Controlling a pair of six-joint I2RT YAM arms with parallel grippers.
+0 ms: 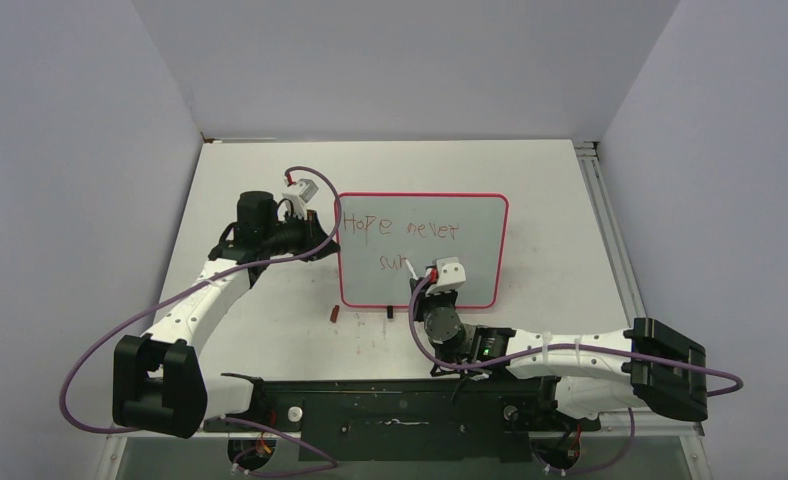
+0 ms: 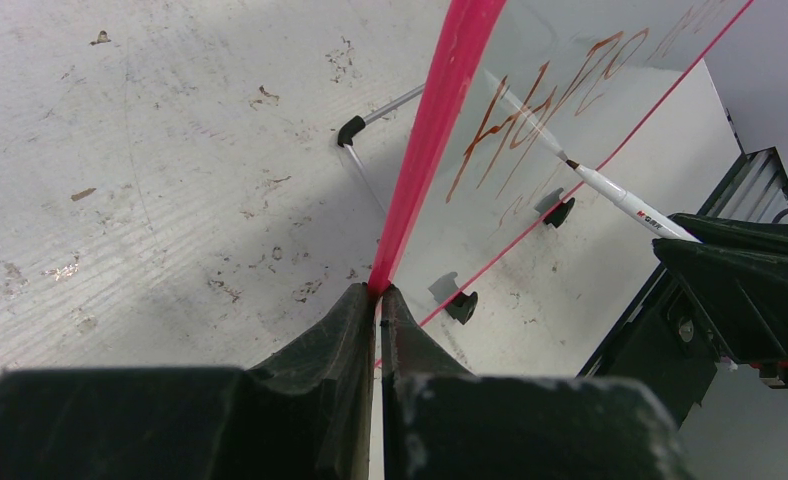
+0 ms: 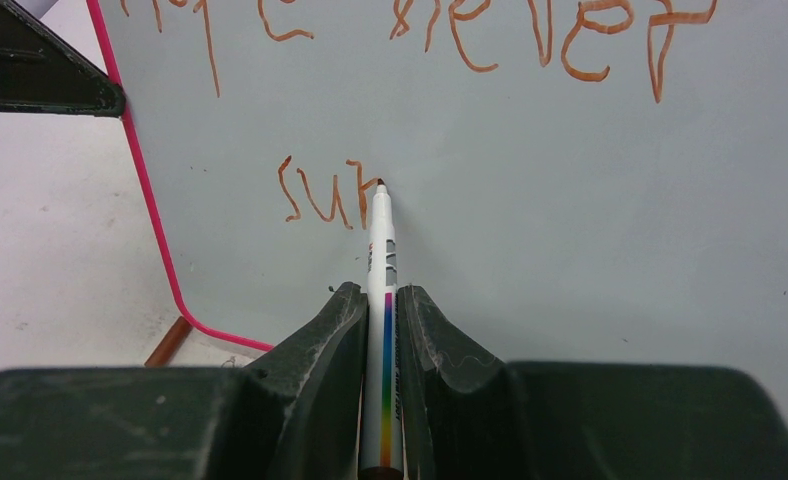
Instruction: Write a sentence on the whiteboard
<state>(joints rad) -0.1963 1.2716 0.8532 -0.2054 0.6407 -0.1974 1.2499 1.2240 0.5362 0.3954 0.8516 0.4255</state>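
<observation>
The whiteboard (image 1: 470, 262) stands upright mid-table in its pink frame. The sentence (image 1: 400, 228) reads "Hope never" on top, with "sur" (image 1: 394, 263) below. In the right wrist view those reddish-brown letters (image 3: 320, 198) sit on the whiteboard (image 3: 570, 200). My right gripper (image 3: 381, 292) is shut on a white marker (image 3: 381, 250) with a rainbow stripe. Its tip touches the board just right of "sur". My left gripper (image 2: 380, 292) is shut on the whiteboard's pink left edge (image 2: 440, 120). From above, the left gripper (image 1: 322, 238) is at the board's left side and the right gripper (image 1: 428, 285) is in front of it.
A brown marker cap (image 1: 335, 312) lies on the table before the board's lower left corner, also in the right wrist view (image 3: 168, 342). Black feet (image 2: 462, 306) prop the board. A metal rail (image 1: 610, 230) runs along the right; walls close the back and sides.
</observation>
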